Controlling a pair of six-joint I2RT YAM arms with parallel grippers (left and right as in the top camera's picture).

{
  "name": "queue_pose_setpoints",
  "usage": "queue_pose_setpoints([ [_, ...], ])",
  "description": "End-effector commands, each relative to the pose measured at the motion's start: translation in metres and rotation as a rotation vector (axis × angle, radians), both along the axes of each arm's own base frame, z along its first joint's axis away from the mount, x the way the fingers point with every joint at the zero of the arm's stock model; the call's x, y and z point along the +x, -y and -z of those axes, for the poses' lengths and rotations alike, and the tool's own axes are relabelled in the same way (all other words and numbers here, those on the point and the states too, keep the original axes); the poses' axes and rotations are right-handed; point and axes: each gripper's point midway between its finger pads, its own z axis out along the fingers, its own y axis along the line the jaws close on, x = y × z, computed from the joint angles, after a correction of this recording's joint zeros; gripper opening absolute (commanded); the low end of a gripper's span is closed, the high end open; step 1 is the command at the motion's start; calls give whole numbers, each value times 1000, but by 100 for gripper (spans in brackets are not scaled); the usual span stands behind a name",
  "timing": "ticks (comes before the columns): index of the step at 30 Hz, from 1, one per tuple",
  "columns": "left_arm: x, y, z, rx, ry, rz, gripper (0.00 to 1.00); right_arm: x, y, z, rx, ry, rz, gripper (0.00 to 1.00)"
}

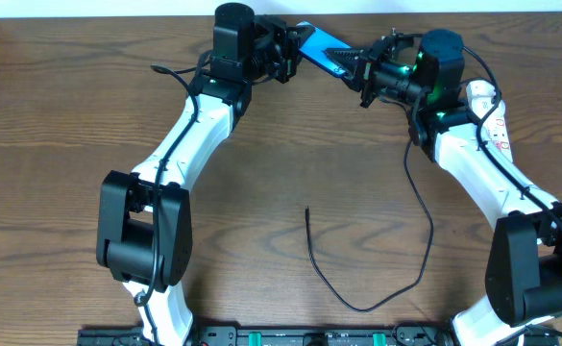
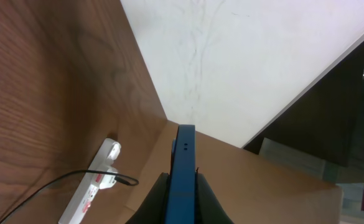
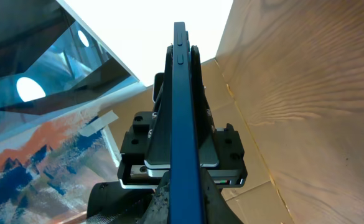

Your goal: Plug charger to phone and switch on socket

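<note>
**A:** What could go wrong from here?

**B:** Both arms have the phone [image 1: 324, 50] at once. The left gripper [image 1: 293, 50] is clamped shut on one end and the right gripper [image 1: 360, 65] on the other, and they hold it in the air at the far side of the table [image 1: 69, 115]. If the arms pull or twist against each other, the phone could slip, or flex.

**A:** And if one lets go?

**B:** Then a single pair of fingers [image 2: 210, 202] pinches a slim, slick slab. In both wrist views the phone runs edge-on straight up between the pads, so most of it sticks out past the grip. I'd expect it to pivot or slide if it's nudged. I think a drop here would land near the table's back edge, but the view is too poor to be sure.

**A:** Where's the charger?

**B:** The charger [image 1: 310, 248] loops loose across the middle of the table. Its free tip is well apart from both grippers and from the phone. Neither hand is free to fetch it.

**A:** The socket?

**B:** The socket [image 2: 85, 196] lies flat on the table with a black lead reaching it. It seems to sit beneath the right arm, where an elbow could knock it.
</note>
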Motion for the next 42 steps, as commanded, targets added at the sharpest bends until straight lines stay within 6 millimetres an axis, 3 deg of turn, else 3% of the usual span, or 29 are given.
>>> queue_pose_setpoints([
  [1,-3,1,-26,-16,47,13,8,-9,-14,-14,5,56,-61,5],
  [2,-3,1,-26,-16,47,13,8,-10,-14,-14,2,63,-66,24],
  [3,-3,1,-26,-16,47,13,7,-10,-14,-15,-5,82,-72,52],
  [4,-3,1,-26,-16,47,13,8,-10,-14,-17,-15,117,-76,73],
  [5,-3,1,-26,-16,47,12,8,-10,-14,-20,-28,163,-84,99],
  [11,2,-9,-26,-14,50,-3,7,-12,-5,-42,-61,390,-125,99],
  [17,3,-41,-30,-37,65,65,7,-13,30,-62,-57,532,-159,99],
  [24,-19,-84,-43,-130,71,264,7,-20,66,-59,-92,594,-223,99],
  [30,-48,-106,-55,-79,306,488,7,-38,62,-55,-118,693,-335,99],
  [37,-76,-100,-63,-71,482,664,7,-47,38,-23,-145,630,-401,99],
  [42,-78,-100,-63,-72,494,677,7,-49,22,38,-304,466,-381,99],
])
